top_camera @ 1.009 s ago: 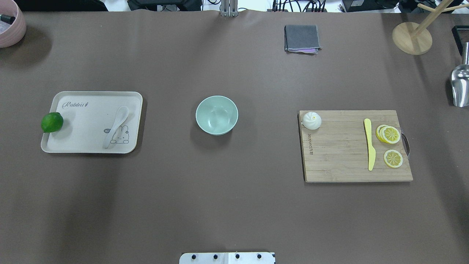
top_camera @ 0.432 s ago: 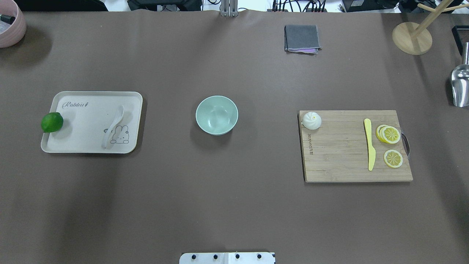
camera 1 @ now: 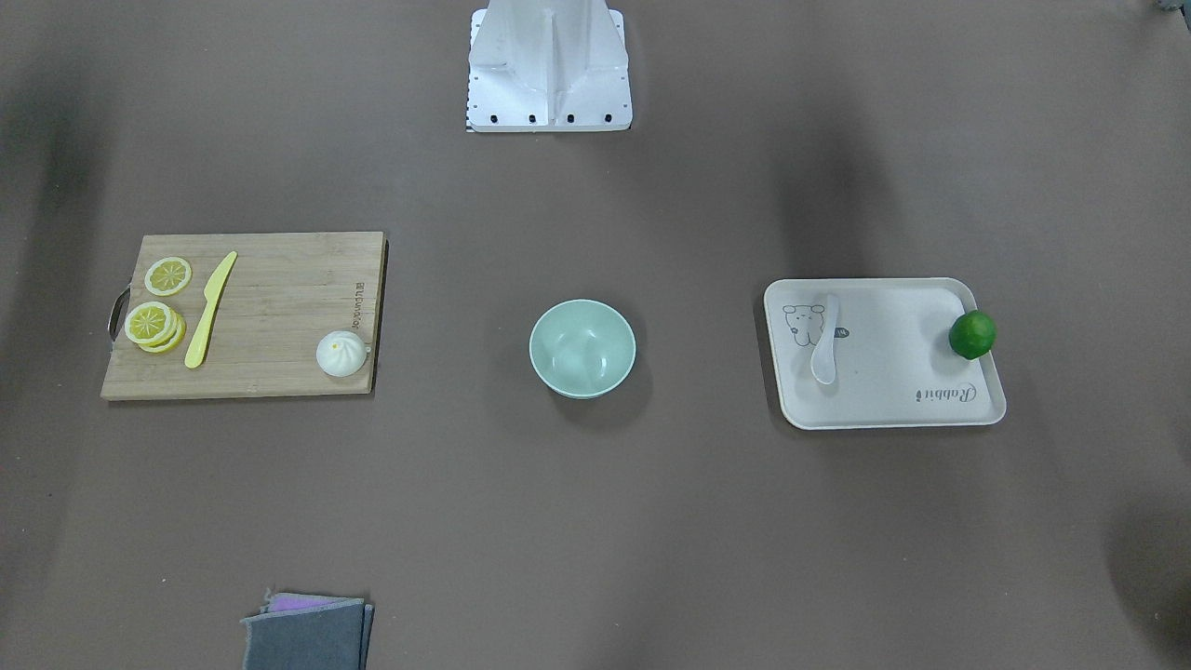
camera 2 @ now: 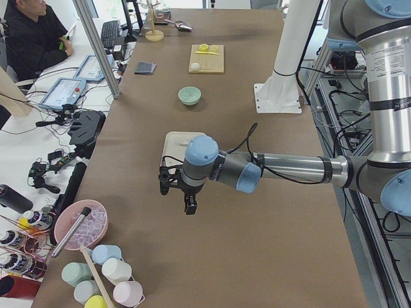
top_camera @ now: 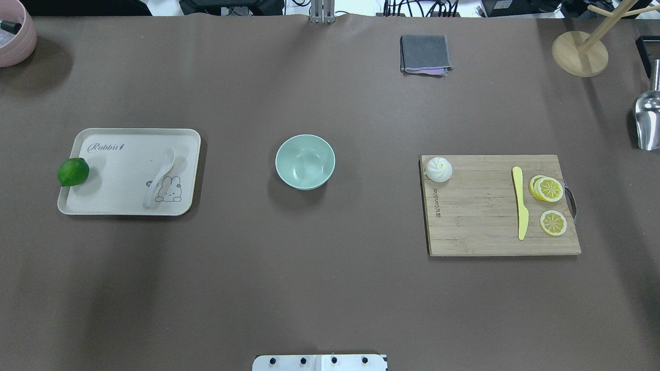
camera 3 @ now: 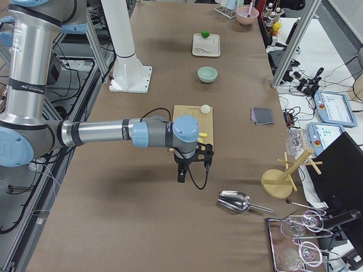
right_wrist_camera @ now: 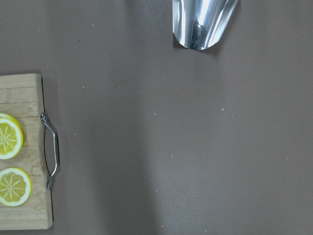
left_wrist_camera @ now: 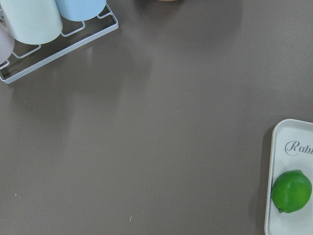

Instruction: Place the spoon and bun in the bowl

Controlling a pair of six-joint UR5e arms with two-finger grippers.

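Note:
The white spoon (top_camera: 160, 178) lies on a cream tray (top_camera: 118, 175) at the left; it also shows in the front view (camera 1: 824, 349). The white pleated bun (top_camera: 438, 169) sits on the far left corner of a wooden cutting board (top_camera: 479, 216). The mint-green bowl (top_camera: 304, 162) stands empty at the table's middle. My left gripper (camera 2: 180, 199) hangs over the table's left end, outside the overhead view. My right gripper (camera 3: 194, 170) hangs beyond the board's right end. Both are wide open.
A green lime (top_camera: 73, 171) rests on the tray's left rim. A yellow knife (top_camera: 521, 203) and lemon slices (top_camera: 549, 189) lie on the board. A grey cloth (top_camera: 424, 54), a wooden stand (top_camera: 579, 53), a metal scoop (top_camera: 647, 121) and a pink bowl (top_camera: 15, 31) stand at the edges.
The spoon seems to lie slightly further left on the tray than a second ago. Nothing else in the overhead view has moved.

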